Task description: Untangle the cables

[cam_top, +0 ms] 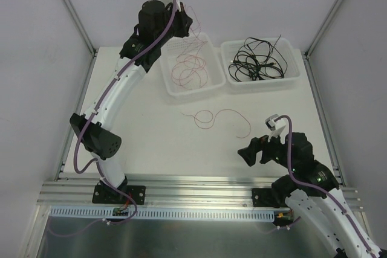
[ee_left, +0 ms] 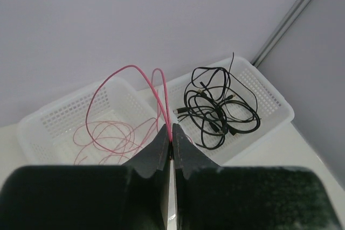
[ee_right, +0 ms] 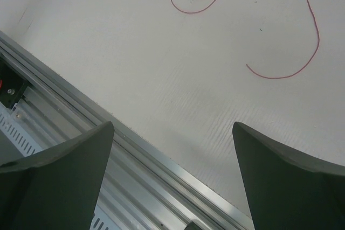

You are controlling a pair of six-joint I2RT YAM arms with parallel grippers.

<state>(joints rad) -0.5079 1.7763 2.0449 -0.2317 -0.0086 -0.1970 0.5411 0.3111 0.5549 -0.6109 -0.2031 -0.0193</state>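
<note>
The left jaws are pinching a red wire (ee_left: 128, 67), its loops hanging beyond them into the left basket (ee_left: 43, 122). Black cables (ee_left: 215, 114) are lying in the right basket (ee_left: 272, 100), ahead-right of them. The right jaws are gaping wide over the counter (ee_right: 135, 63), with a loose red wire (ee_right: 318, 30) lying ahead of them.

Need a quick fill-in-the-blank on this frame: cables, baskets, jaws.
The wire pinched by the left gripper is ___. The black cables lie in the ___-hand basket. The right gripper has its jaws ___. The table bears ___ loose red wire.
Missing words: red; right; open; one.
</note>
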